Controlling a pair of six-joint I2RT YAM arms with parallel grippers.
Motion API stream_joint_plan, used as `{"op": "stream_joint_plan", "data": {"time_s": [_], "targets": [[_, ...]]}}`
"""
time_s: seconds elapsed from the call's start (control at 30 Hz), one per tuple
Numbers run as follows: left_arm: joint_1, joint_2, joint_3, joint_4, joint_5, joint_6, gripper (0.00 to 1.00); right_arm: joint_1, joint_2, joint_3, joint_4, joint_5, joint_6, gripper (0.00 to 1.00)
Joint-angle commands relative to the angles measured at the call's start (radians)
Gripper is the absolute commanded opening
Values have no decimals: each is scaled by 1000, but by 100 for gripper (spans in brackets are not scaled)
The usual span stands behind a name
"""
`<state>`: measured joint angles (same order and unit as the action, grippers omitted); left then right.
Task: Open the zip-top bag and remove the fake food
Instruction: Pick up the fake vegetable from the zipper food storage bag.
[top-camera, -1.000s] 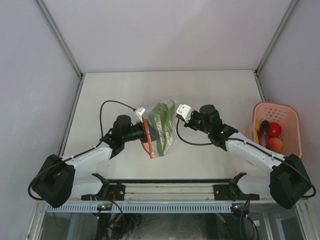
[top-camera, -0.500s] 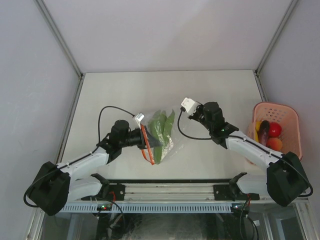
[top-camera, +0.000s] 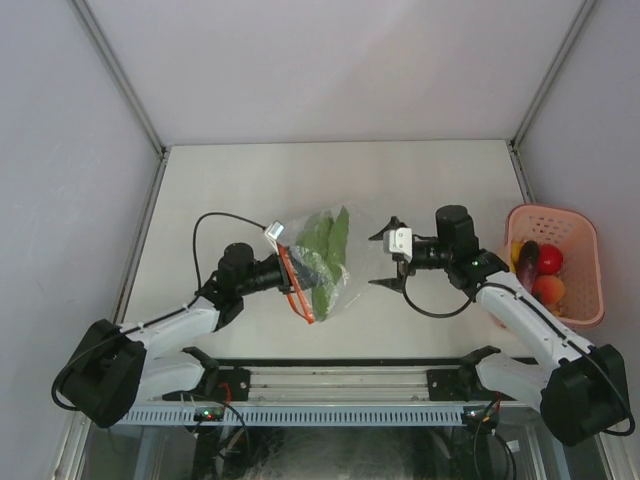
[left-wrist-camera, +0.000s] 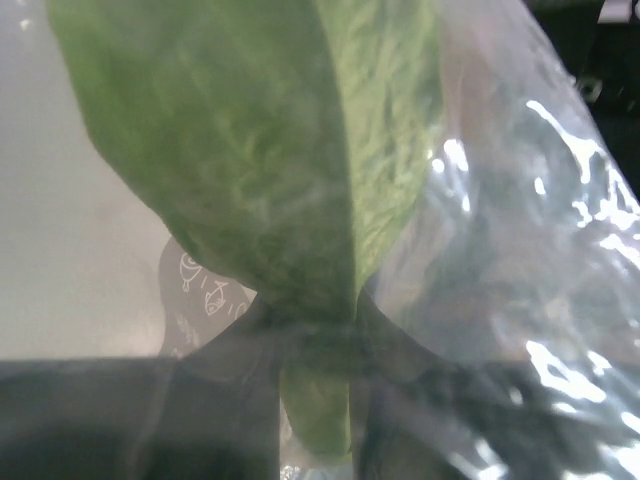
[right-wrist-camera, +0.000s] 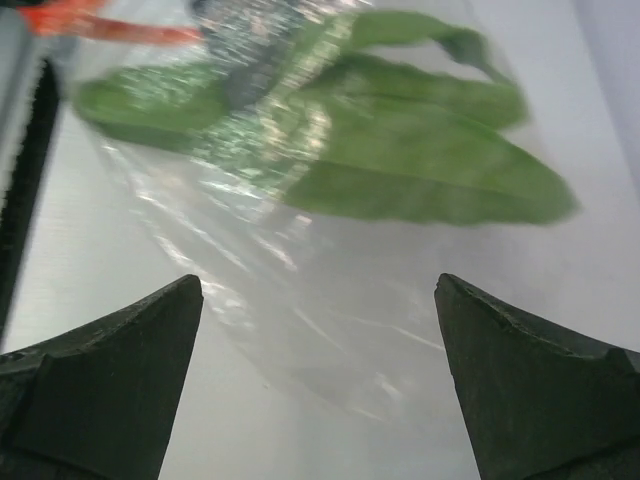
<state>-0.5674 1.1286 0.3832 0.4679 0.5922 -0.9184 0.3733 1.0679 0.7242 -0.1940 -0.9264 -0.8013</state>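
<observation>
The clear zip-top bag (top-camera: 325, 275) hangs at the table's middle, its red-orange zip strip (top-camera: 296, 290) at the left edge. My left gripper (top-camera: 284, 268) reaches in past that edge and is shut on the green food. In the left wrist view the plastic (left-wrist-camera: 520, 230) drapes over the dark fingers (left-wrist-camera: 215, 390), with a green stem between them. Long green fake food (top-camera: 322, 243) lies inside the bag (right-wrist-camera: 300, 300). My right gripper (top-camera: 386, 258) stands open just right of the bag, apart from it. Its view looks between its fingertips (right-wrist-camera: 175, 305) at the green leaves (right-wrist-camera: 420, 170).
A pink perforated basket (top-camera: 590, 290) stands at the right edge with red, orange, yellow and dark purple toy pieces (top-camera: 547, 260) inside. Black cables loop off both wrists. A metal rail runs along the near edge.
My right gripper has gone from shut to wide open, turned, and now faces the bag. The left gripper has barely moved, keeping its hold on the green food.
</observation>
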Motion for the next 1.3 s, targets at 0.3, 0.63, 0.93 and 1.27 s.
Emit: {"op": "stream_joint_plan", "data": {"time_s": [0.3,0.63,0.93,1.27], "targets": [[-6,-16,3,349,-265,76,0,-14,-8,-29,169,-52,203,99],[-128,-88,-29,595,-454,424,0,-170,162,-158,1001,-117,1334,99],[-173,77,32,904,-418,397,0,-101,104,-157,1241,-33,1760,99],[-258,108,104,908,-387,394,0,-97,241,-88,1468,-14,1945,98]]}}
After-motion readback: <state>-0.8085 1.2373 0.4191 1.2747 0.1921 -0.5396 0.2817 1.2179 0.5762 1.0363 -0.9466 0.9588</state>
